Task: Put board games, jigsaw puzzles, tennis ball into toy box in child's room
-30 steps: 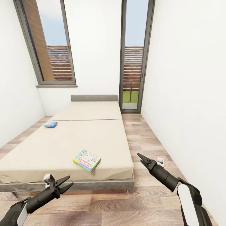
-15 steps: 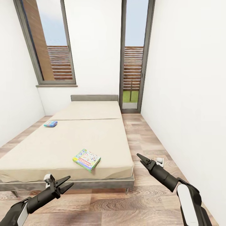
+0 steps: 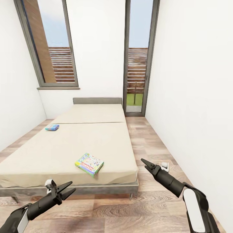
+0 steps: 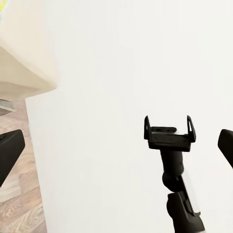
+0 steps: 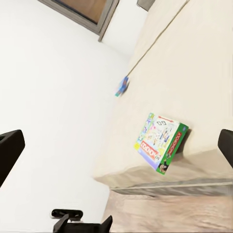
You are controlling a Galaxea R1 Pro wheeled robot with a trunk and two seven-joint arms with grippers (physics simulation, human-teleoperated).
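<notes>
Green-edged board game (image 3: 89,164) near bed (image 3: 106,152) foot edge, between both parted, empty tools; left tool (image 3: 64,189) nearer than right tool (image 3: 145,163).

Cut-off, tiny and unreadable parts of the bedroom scene

The bed (image 3: 81,145) runs off the left edge of the head view, its near left corner unseen. The small blue board game (image 3: 52,128) far on the mattress is too small to read. A small white part of the right gripper is partly hidden behind it. Both arms are cut off by the bottom edge. In the left wrist view, the fingertips (image 4: 9,150) are clipped at the sides.
</notes>
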